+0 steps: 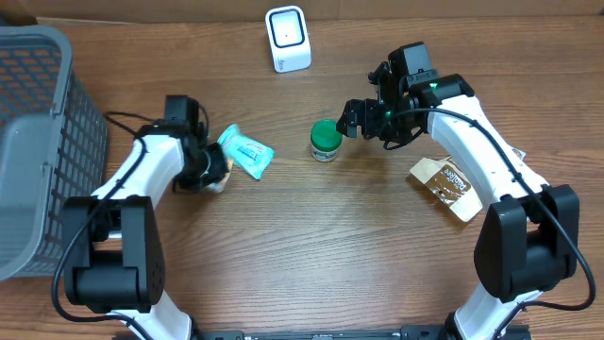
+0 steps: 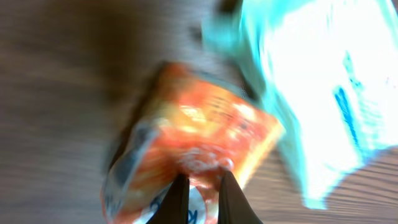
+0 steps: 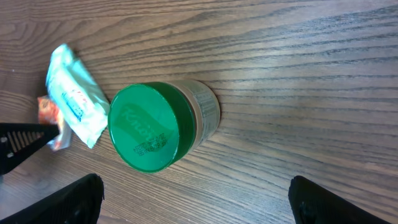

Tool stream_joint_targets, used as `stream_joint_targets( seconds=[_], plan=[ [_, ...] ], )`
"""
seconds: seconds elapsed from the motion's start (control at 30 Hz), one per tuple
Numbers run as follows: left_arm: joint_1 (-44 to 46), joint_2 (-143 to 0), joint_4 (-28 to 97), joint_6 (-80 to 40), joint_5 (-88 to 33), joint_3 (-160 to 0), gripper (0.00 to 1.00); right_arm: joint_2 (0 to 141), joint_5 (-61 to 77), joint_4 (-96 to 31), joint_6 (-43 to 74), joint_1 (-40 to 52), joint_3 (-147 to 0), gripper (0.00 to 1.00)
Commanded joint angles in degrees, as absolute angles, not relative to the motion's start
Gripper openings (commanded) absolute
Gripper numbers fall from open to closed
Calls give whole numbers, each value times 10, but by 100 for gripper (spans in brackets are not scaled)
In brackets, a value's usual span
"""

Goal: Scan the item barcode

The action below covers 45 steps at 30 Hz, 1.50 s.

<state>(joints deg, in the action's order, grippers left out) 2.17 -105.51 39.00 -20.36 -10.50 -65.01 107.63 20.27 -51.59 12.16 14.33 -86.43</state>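
Left gripper (image 2: 200, 198) is clamping together on the orange packet (image 2: 205, 137), centre-left of the overhead frame. Right gripper (image 3: 196, 194) is standing wide apart beside the green-lidded jar (image 3: 149, 127), mid-frame. Scanner (image 1: 288, 38) is sitting upper centre.

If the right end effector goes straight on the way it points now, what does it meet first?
Most likely the green-lidded jar, upright just ahead of the open right end effector.

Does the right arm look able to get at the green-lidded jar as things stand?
Likely yes: the open right pincer faces the green-lidded jar from close by, with nothing between them.
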Motion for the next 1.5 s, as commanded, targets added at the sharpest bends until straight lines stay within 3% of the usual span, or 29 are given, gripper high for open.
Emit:
stream_joint_targets(
  seconds=[0.0,0.2,0.43,0.5,0.57,0.63,0.67,0.77,0.93,1.47],
  plan=[
    [55,-1072,359,-174,-191,-635,4,1078,200,-512,119,143,-858,96],
    [90,-1071,357,-172,-191,-639,4,1078,200,-512,119,143,-858,96],
    [40,-1008,422,-193,-160,-679,6,1078,200,-510,119,144,-858,97],
    [10,-961,455,-180,-146,-711,29,1078,201,-503,115,150,-858,98],
    [-8,-931,471,-152,-147,-732,71,1078,208,-492,107,158,-858,99],
    [-20,-909,475,-118,-146,-741,96,1078,222,-479,95,169,-858,100],
    [-25,-900,475,-94,-143,-741,100,1078,222,-473,93,174,-859,100],
    [-41,-883,476,-36,-60,-741,100,1078,221,-446,82,199,-861,98],
    [-46,-888,476,-36,16,-740,100,1078,154,-439,67,222,-872,96],
    [-46,-889,476,-36,17,-740,99,1121,-55,-387,62,321,-873,100]
  ],
)
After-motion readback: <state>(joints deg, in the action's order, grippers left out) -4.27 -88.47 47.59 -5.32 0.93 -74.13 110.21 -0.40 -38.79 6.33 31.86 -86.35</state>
